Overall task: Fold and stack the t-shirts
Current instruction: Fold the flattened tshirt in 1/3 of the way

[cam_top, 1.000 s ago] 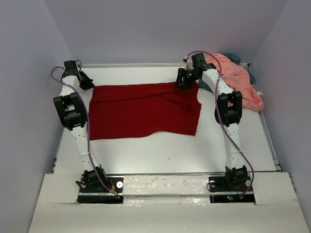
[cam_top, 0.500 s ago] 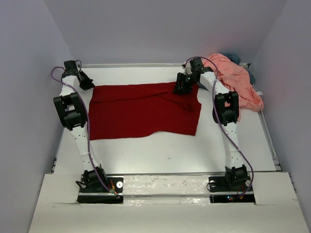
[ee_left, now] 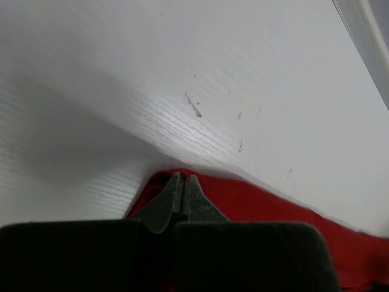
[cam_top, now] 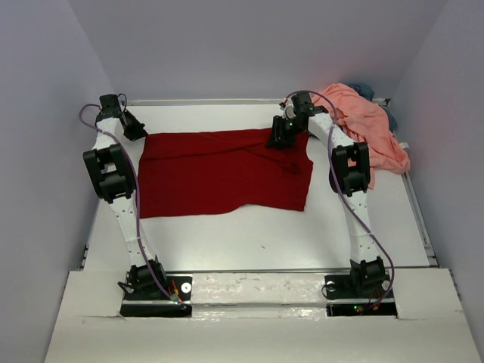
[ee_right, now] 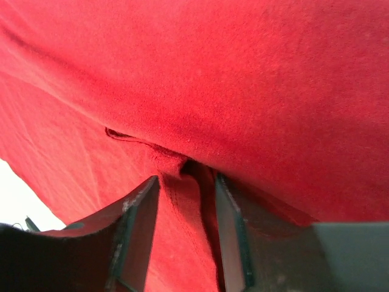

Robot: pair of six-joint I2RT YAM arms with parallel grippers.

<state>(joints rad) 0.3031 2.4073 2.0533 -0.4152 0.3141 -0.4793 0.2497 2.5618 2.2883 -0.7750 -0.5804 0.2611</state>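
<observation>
Dark red t-shirt (cam_top: pixel 219 170) laid flat.
One corner is pinched by the left gripper (ee_left: pixel 183 180); a fold is straddled by the parted right gripper (ee_right: pixel 185 184).

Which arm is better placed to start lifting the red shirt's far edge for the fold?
Left. The left gripper is shut on the dark red t-shirt at its far-left corner; the right gripper only straddles a cloth ridge, jaws open.

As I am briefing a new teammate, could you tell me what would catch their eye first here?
A dark red t-shirt lies spread flat mid-scene, the left gripper shut at its far left corner and the open right gripper straddling a ridge of cloth near its far right. A salmon pink t-shirt is heaped in the table's far right corner.
</observation>
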